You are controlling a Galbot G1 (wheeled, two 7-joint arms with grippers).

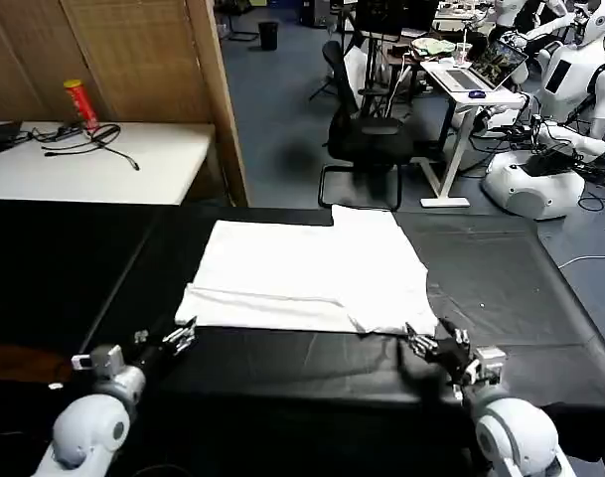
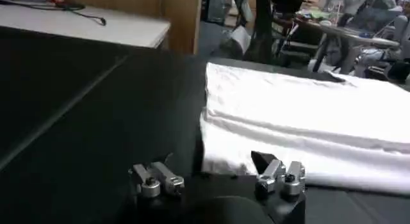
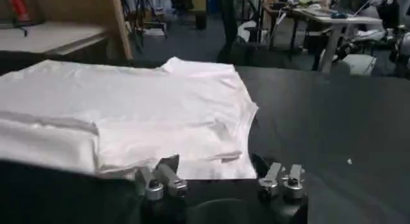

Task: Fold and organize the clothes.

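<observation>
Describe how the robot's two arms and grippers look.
Both arms end in rounded, glossy white-grey shells. The left gripper and right gripper have black bodies with short silver metal fingers fixed by round bolts, tipped with dark pads.

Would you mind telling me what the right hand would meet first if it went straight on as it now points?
Most likely the near edge of the white T-shirt, directly ahead of the open right hand.
</observation>
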